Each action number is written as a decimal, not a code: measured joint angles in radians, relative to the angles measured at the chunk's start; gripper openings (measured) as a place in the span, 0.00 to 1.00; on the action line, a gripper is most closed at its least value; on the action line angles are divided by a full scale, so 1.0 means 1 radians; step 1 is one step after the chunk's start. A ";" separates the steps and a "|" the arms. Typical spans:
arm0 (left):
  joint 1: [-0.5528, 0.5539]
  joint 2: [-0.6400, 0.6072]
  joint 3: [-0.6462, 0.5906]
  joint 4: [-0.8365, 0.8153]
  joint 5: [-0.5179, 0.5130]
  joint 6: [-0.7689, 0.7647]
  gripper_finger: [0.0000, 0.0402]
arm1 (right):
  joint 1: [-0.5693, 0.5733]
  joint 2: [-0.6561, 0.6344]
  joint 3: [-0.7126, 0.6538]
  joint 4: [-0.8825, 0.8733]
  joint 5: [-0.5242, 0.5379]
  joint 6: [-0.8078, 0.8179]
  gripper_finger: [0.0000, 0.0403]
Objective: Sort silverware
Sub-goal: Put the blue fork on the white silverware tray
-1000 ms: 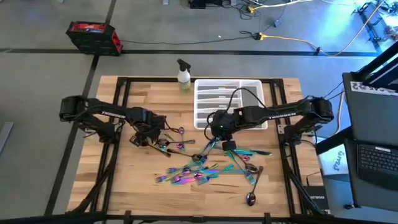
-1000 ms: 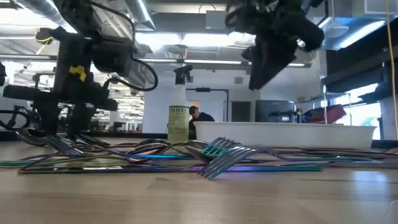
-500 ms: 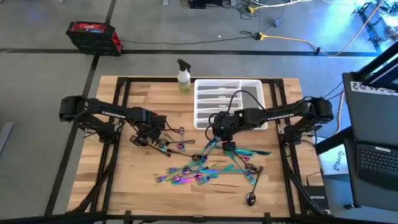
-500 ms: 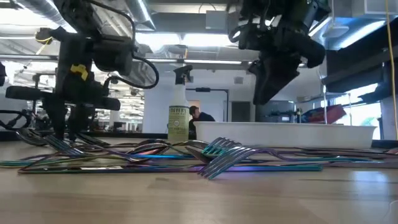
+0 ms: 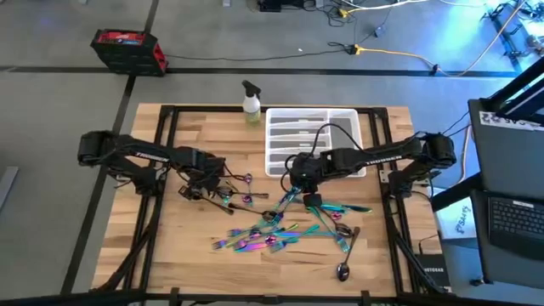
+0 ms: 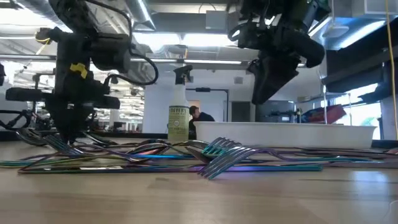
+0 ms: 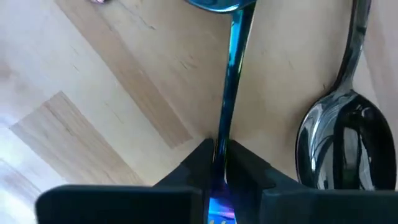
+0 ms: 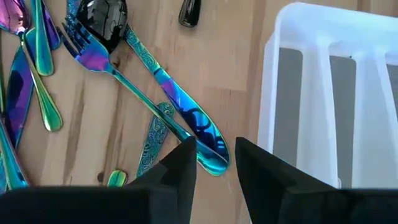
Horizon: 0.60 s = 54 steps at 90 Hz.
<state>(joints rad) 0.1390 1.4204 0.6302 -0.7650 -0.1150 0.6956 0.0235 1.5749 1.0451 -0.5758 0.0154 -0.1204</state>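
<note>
Left gripper (image 7: 221, 163) pinched tight on a blue spoon handle (image 7: 232, 81), dark spoon (image 7: 336, 149) just beside.

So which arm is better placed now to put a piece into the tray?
Probably left: the left gripper is shut on a blue handle. The right gripper, nearer the tray, is open and empty.

Grey floor (image 5: 255, 76) w/ dark tape lines around wooden table (image 5: 170, 246). Red/black case (image 5: 127, 49) on floor far left. Yellow + white cables (image 5: 382, 51) far right. Laptop (image 5: 518, 223) on dark stand, right. Low view: ceiling light strips (image 6: 186, 40), person (image 6: 198, 116) far behind, doorway (image 6: 239, 111).
</note>
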 joint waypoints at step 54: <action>-0.002 0.003 0.120 -0.181 0.000 -0.122 0.01 | 0.000 -0.055 0.000 0.108 0.103 0.019 0.23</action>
<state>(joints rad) 0.1371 1.4239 0.7498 -0.9455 -0.1151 0.5734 0.0238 1.5202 1.0454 -0.4683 0.1180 -0.1013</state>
